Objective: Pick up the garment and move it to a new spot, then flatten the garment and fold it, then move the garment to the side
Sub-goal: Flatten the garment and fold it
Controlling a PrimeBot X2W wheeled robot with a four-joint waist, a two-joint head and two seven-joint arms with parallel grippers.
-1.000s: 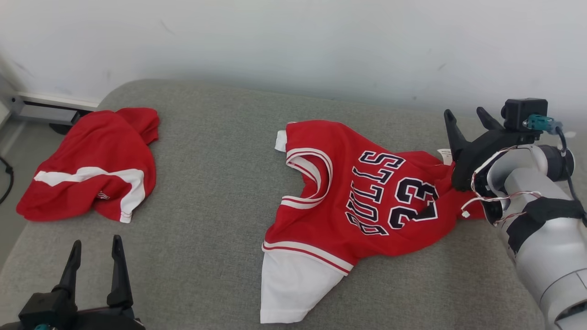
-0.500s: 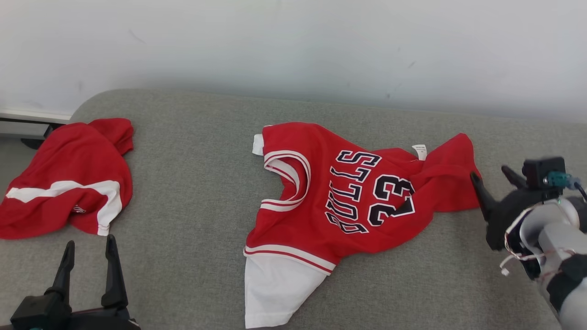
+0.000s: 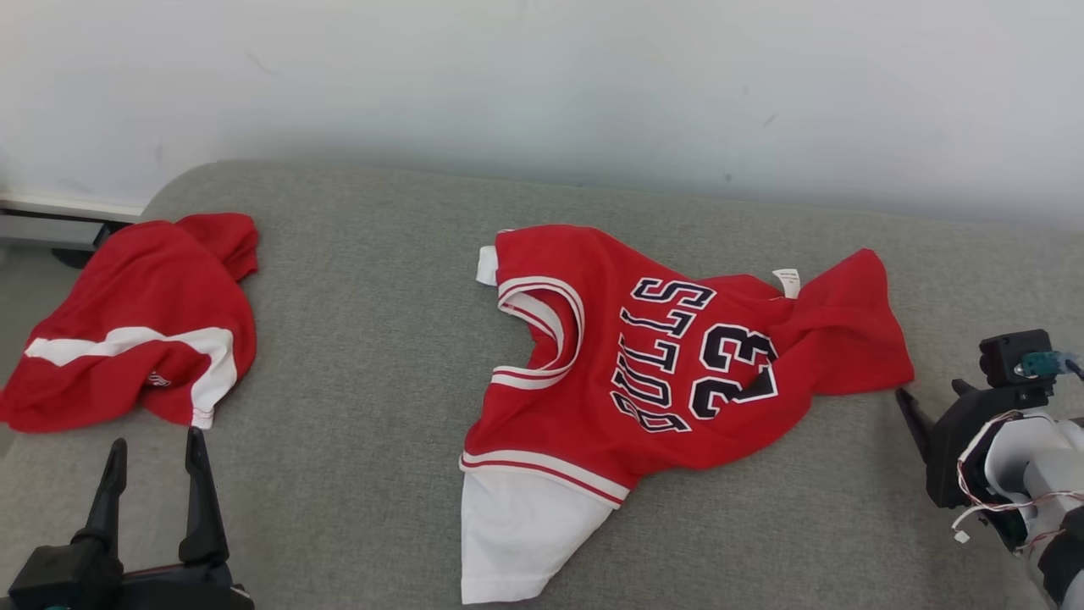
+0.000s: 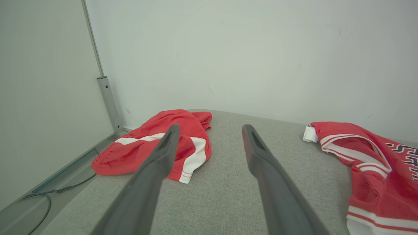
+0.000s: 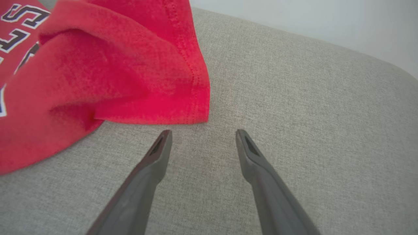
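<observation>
While both of my grippers hang empty over the grey bench (image 3: 381, 280), I count two garments on it. One is the red jersey (image 3: 660, 373) with dark lettering and the number 23. The other is a pair of red shorts (image 3: 127, 339) with a white stripe.

The jersey lies near the middle of the bench, rumpled. Its neck opening is turned toward my left and a white part spreads toward the near edge. A small white label (image 3: 786, 281) sticks up along its far side. The shorts sit crumpled at the left end, close to the bench's rounded far corner, well apart from the jersey.

My left gripper (image 3: 156, 437) is spread wide with nothing between its two fingers. It hovers just on the near side of the shorts and does not touch them. My right gripper (image 5: 203, 132) is also fully spread and holds nothing. Its fingertips point at bare fabric just short of the jersey's hemmed right corner, and a narrow strip of bench shows between them and the hem.

A broad band of bare bench runs between the two garments. More bare bench lies to the right of the jersey and behind it, up to the pale wall (image 3: 542, 85).
</observation>
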